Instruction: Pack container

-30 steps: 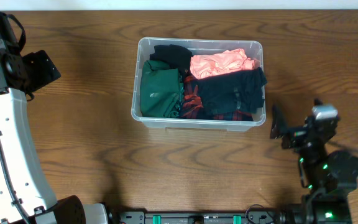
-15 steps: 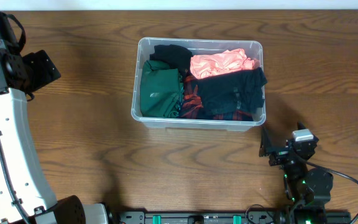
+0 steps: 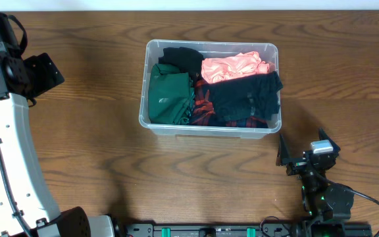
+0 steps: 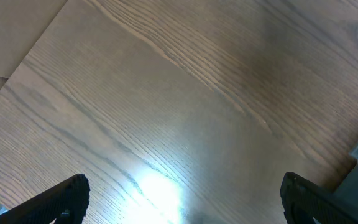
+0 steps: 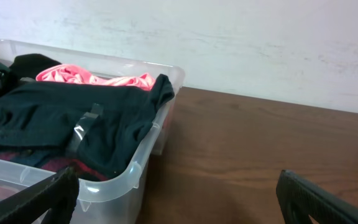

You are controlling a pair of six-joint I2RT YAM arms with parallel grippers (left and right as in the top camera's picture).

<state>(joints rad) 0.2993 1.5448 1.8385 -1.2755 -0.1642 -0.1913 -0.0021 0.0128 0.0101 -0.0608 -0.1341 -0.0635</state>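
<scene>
Right hand [image 3: 303, 156], fingers spread, sits low over the counter [image 3: 97, 151] just off the near right corner of the clear container [image 3: 176, 129], which holds green [image 3: 168, 95], pink [image 3: 232, 66] and black [image 3: 245, 95] garments, while the left hand [image 4: 185, 202], also spread, hangs well apart on the far side.

A dark brown wooden table [image 3: 77, 79] with bold, wavy grain fills the overhead view. Behind its far edge stands a plain white wall [image 5: 229, 43], faintly scuffed. A bright patch of glare [image 4: 160, 190] shines on the tabletop.
</scene>
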